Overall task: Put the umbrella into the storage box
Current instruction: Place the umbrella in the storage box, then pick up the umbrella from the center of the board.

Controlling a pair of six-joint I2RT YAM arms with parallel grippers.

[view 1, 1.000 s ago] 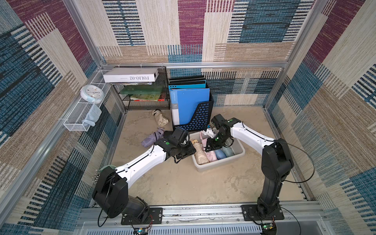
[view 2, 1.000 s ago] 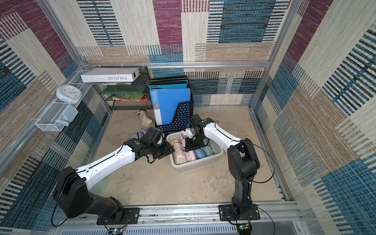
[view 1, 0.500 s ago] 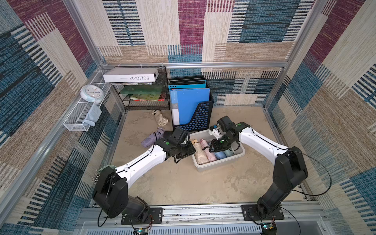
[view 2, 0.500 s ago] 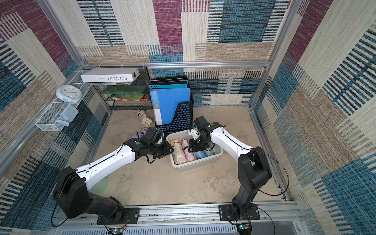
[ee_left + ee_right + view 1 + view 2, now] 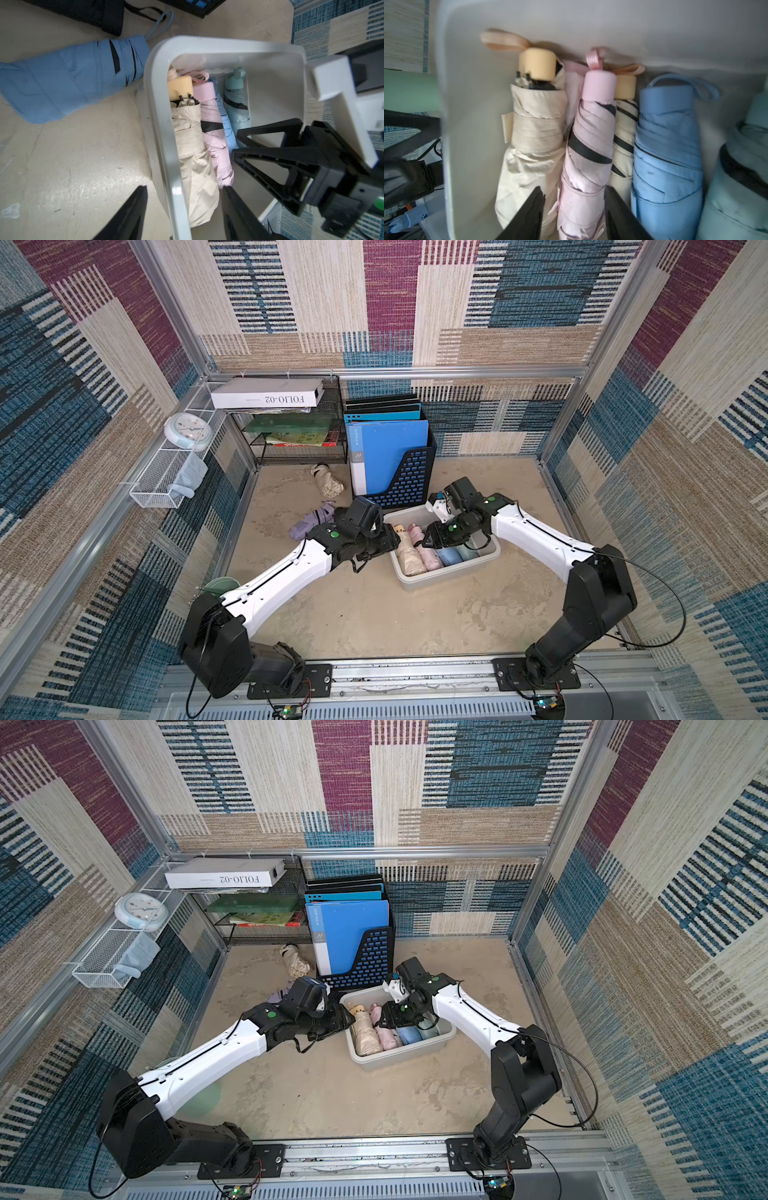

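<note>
From above, both sets of jaws are hard to make out under the wrists. The mint umbrella (image 5: 737, 187) is getting cut off at the edge of the right wrist view, and a second beige umbrella (image 5: 623, 133) is peeking out from under the pink umbrella (image 5: 591, 135). The pink one is lying flat in the storage box (image 5: 451, 570), long axis running near wall to far wall, handle pointing at the file holder (image 5: 409, 485). Both arms are reaching in low, meeting over the box. The left gripper (image 5: 184, 187) has its jaws standing open, straddling the box wall. The right gripper (image 5: 573, 188) is open too, above the pink umbrella's tail end.
</note>
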